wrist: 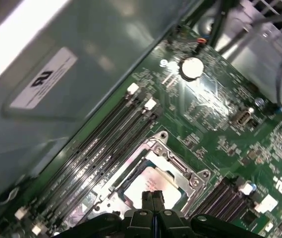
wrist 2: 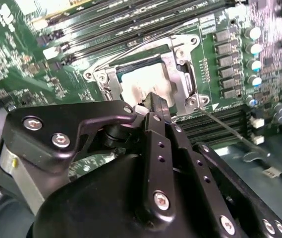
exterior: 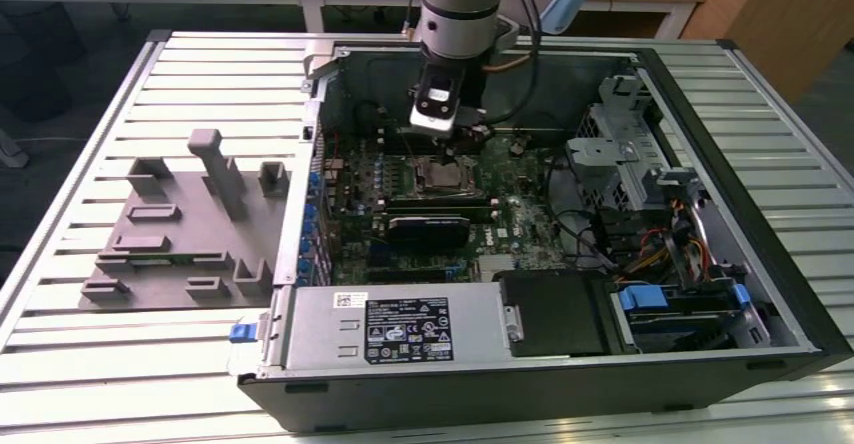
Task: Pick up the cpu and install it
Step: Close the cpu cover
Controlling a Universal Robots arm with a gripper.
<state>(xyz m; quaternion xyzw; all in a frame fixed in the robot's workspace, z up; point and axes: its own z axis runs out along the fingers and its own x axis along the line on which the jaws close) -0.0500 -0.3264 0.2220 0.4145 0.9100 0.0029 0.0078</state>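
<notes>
One small, flat chip is the matter here: the cpu (wrist: 152, 179) lies face up inside the metal socket frame (wrist: 180, 166) on the green motherboard (wrist: 215, 114), with its pale silver top showing. It looks light and perfectly stiff. The smooth metal lid is likely slippery, and the underside contacts are probably easy to damage. By that judgement the safest hold is across two opposite edges of the thin darker rim, keeping the chip level and leaving the flat faces alone.

The jaws are pressed together. In the first wrist view the two black fingertips (wrist: 147, 198) meet with no gap between them and pinch nothing. They point straight down at the edge of the cpu's top. I cannot tell whether they touch the lid or hang just above it.

Beside the socket frame a thin wire lever (wrist 2: 230, 130) juts out over the board, attached to the frame. Rows of long dark memory slots (wrist: 108, 144) run alongside the socket.

The board lies in the floor of an open computer case (exterior: 534, 404), and the socket is toward its far side, directly under the arm. The case rests on a slatted metal worktop (exterior: 80, 364). A grey moulded tray (exterior: 174, 234) lies on the worktop at the exterior view's left, well apart from the socket.
</notes>
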